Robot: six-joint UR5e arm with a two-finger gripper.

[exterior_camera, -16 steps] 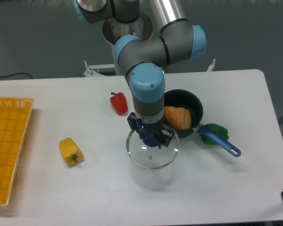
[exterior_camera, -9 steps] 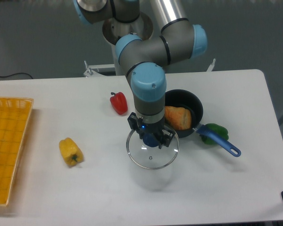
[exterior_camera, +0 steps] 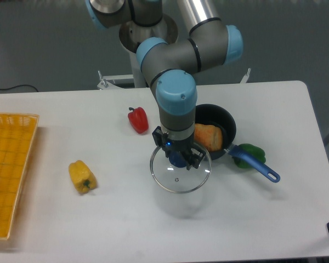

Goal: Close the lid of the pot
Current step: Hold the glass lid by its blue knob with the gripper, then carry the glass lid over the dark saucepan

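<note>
Gripper: clamped on knob of lid, held aloft. Pot: just behind-right, uncovered, orange food inside.

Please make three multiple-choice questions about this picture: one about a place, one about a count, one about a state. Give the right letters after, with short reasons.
1. Where is the red pepper?
A. Left of the pot
B. In the yellow basket
C. On the lid

2. How many peppers lie on the table?
A. One
B. Three
C. Five

3. What is the state of the lid?
A. Resting on the pot
B. Held by the pincer
C. Lying in the basket

Answers: 1 A, it lies on the table left of the pot. 2 B, red, yellow and green. 3 B, the pincer grips the knob; the pot is uncovered.
</note>
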